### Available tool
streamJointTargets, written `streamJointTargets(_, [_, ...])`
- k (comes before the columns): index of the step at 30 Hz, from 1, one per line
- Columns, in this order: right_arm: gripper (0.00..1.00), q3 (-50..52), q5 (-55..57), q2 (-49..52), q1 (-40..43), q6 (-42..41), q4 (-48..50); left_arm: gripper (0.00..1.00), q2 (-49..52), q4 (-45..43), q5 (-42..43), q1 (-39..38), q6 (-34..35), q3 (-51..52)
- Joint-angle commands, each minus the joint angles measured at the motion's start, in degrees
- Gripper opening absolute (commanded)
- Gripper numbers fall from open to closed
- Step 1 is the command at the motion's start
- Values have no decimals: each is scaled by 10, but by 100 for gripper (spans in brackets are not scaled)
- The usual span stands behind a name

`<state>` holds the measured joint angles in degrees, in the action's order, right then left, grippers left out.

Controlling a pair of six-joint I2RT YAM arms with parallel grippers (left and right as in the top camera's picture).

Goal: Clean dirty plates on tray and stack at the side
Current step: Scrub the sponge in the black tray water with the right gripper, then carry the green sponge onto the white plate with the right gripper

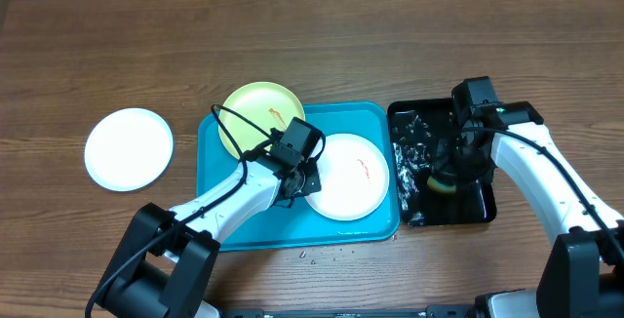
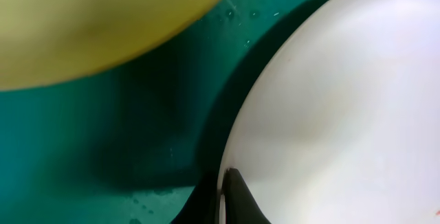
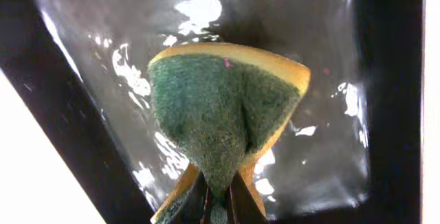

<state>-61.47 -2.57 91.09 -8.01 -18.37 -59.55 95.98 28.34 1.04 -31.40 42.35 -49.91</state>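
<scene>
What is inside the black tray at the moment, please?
The black tray holds a yellow sponge with a green scouring face, pinched by the shut right gripper, plus glinting water along its left side. The wet floor around the sponge is visible.

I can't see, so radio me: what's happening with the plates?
Left tool shut on white plate, at rim, on tray. Right tool shut on sponge in black tray. Nothing blocking.

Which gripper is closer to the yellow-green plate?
Left. The left gripper grips the rim of the white plate, just beside the yellow-green plate; the right gripper is over the black tray, squeezing a sponge.
</scene>
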Motion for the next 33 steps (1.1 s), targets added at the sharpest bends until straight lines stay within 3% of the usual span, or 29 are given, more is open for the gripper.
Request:
streamJointTargets(1, [4, -2, -1, -1, 0, -13, 2, 4, 15, 18, 1, 0, 45, 13])
streamJointTargets(13, [4, -1, 49, -1, 0, 4, 21, 4, 15, 38, -16, 0, 62, 13])
streamJointTargets(21, [4, -1, -1, -1, 0, 6, 35, 5, 15, 46, 9, 0, 119, 13])
streamJointTargets(23, [4, 0, -1, -1, 0, 6, 35, 38, 15, 46, -3, 0, 101, 13])
streamJointTargets(24, [4, 0, -1, -1, 0, 6, 34, 39, 15, 46, -13, 0, 94, 13])
streamJointTargets(26, [4, 0, -1, -1, 0, 6, 31, 36, 15, 46, -24, 0, 85, 13])
streamJointTargets(30, [4, 1, 0, -1, 0, 6, 26, 4, 15, 47, -28, 0, 85, 13])
streamJointTargets(33, [4, 15, 18, -1, 0, 6, 37, 4, 15, 48, -2, 0, 101, 13])
